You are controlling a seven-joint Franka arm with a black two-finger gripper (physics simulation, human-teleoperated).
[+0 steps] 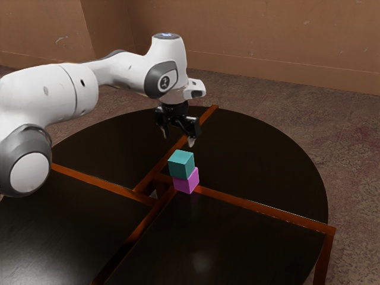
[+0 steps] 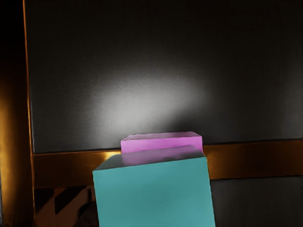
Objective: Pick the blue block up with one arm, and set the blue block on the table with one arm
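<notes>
"Exterior view first. Where's the blue block?"

"I take it to be the smooth blue-green cube (image 1: pixel 181 164), sitting on a smooth pink-purple cube (image 1: pixel 188 180) near the middle of the round, dark-topped desk (image 1: pixel 261 154), well in from its curved edge. The wooden strips (image 1: pixel 261 208) meet just beside the stack."

"Why does it stay up there?"

"The lower cube bears it — though not squarely. The upper one overhangs toward the exterior view's left, and it's turned a little. A careless nudge could topple it."

"And the hand?"

"The black two-finger hand (image 1: pixel 178 139) hangs above the stack, fingers well apart. Nothing between them, and a gap down to the cube. That suits an approach: lower it, straddle the upper cube, then close."

"Now the wrist view?"

"The blue-green cube is near, under the hand, hiding part of the pink-purple one, whose far side sticks out beyond it. Their edges don't quite line up — so I'd match the hand's turn to the upper cube before gripping, then set it on bare desktop, clear of the strips."
</notes>
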